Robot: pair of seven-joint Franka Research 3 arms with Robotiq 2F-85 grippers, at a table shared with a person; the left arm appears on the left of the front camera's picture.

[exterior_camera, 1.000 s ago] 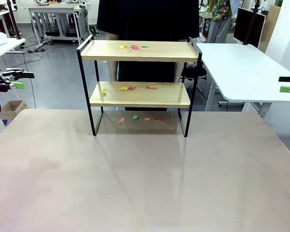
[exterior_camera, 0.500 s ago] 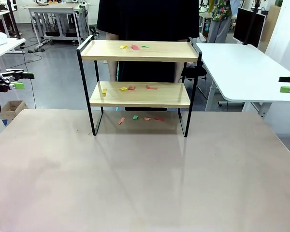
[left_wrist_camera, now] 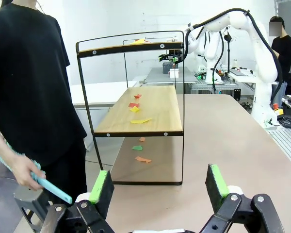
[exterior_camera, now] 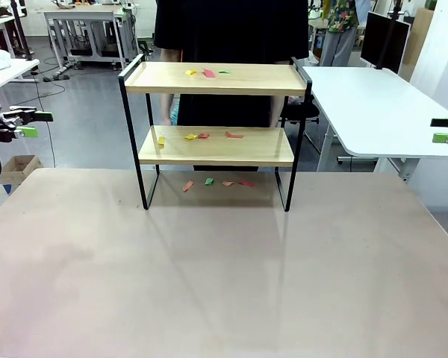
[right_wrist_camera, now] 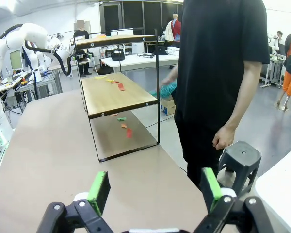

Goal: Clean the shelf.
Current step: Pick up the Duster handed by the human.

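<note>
front view first: you have the counter [exterior_camera: 224, 283], wide and pale, with the shelf [exterior_camera: 261, 79] standing upright at its twelve o'clock edge, both boards level. behind it, the person [exterior_camera: 231, 30] has shifted slightly toward three o'clock over the last second. that small shift is the only change. the shelf sits where it was, every scrap lies as it did, and your arms have not stirred. i read this as the person settling in to work while you wait, so the cleaning looks not yet begun.

your left gripper [exterior_camera: 34, 124] hangs off the counter at nine o'clock and your right gripper [exterior_camera: 446, 128] at three o'clock, both well apart from the shelf. the wrist views show each pair of fingers spread wide with nothing between them.

the litter is coloured paper scraps in three clusters:
- top scraps [exterior_camera: 207, 73], near the middle of the upper board.
- middle scraps [exterior_camera: 203, 136], spread along the lower board, with one yellow piece off toward nine o'clock.
- bottom scraps [exterior_camera: 209, 181], lying on the counter under the shelf.

in the left wrist view the person's hand [left_wrist_camera: 24, 170] grips a teal handle [left_wrist_camera: 53, 189], with what looks like a fluffy head trailing behind the arm, probably a duster. if the sweeping is theirs to do, keep your arms clear.
</note>
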